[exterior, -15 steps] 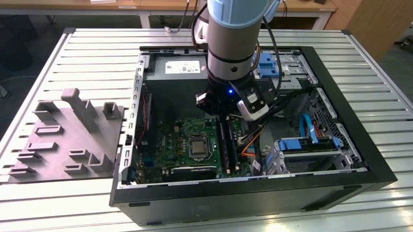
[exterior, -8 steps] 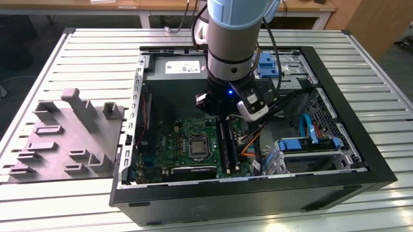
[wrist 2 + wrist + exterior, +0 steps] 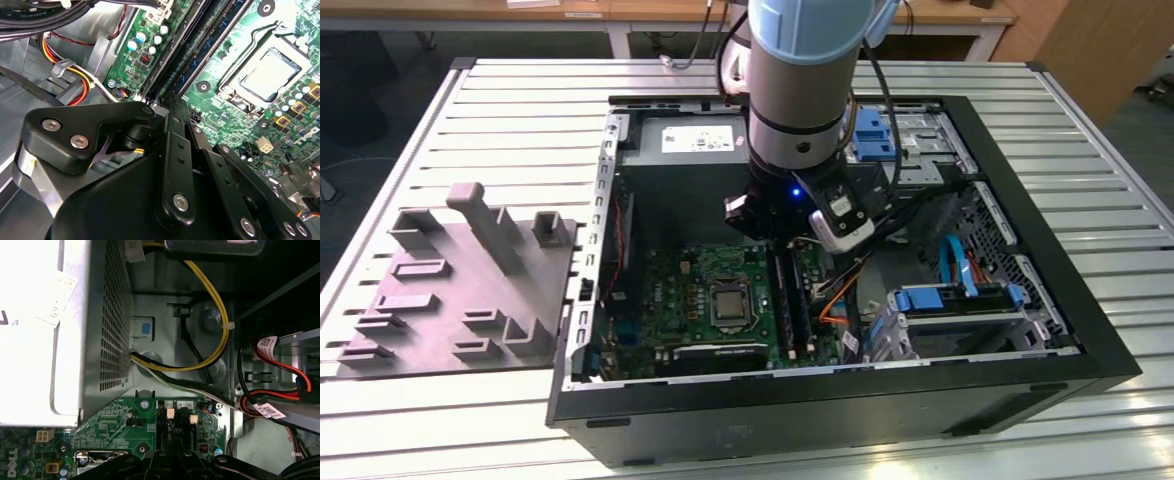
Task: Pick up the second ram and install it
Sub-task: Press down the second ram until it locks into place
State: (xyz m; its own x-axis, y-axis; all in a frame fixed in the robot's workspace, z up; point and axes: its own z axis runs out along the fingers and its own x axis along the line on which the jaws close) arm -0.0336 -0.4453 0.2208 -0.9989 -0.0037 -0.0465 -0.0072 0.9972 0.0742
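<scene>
Second ram (image 3: 200,50): dark strip set lengthwise among the memory slots of the motherboard (image 3: 700,285), just beside the processor socket (image 3: 270,75), inside the open computer case (image 3: 1067,330). Seen in the exterior view as a thin dark line (image 3: 783,295) directly below the arm's wrist. Gripper (image 3: 172,102) lowered into the case, jaws drawn together, tips meeting at the near end of the strip; impossible to tell whether pinching it or only touching. Behind the slots in the first wrist view, yellow and black cables (image 3: 220,315) looping from the perforated power supply (image 3: 100,340). To the exterior view's left, grey fixture (image 3: 454,290) resting on the slatted table (image 3: 520,100).
</scene>
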